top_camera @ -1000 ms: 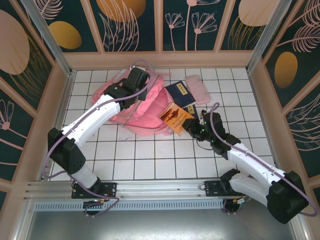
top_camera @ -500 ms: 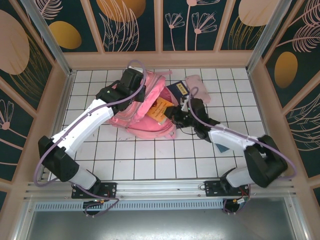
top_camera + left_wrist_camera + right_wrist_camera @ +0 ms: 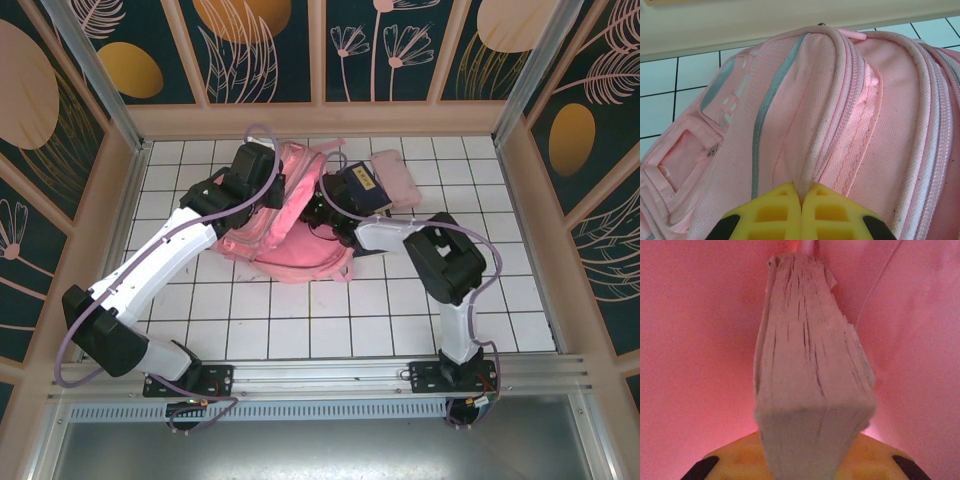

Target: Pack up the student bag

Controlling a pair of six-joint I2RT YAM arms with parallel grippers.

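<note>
Student bag [image 3: 290, 235] lies slumped on the white tiled table [image 3: 300, 320], toward the far side and a little left of centre, with only the right arm reaching into it. The left gripper [image 3: 801, 197] has its yellow fingers [image 3: 775, 210] clenched together on a raised fold of the bag's pink fabric, right beside a zipper seam, with the pale stripe running down the panel to the left. The right gripper [image 3: 322, 210] reaches into the bag's mouth from the right. In its wrist view its yellow fingers [image 3: 735, 457] grasp a thick book [image 3: 810, 370], page edges toward the camera, with pink lining all around. A dark blue book [image 3: 360, 188] lies just right of the bag, and a flat pink pouch [image 3: 398, 172] lies beside that.
</note>
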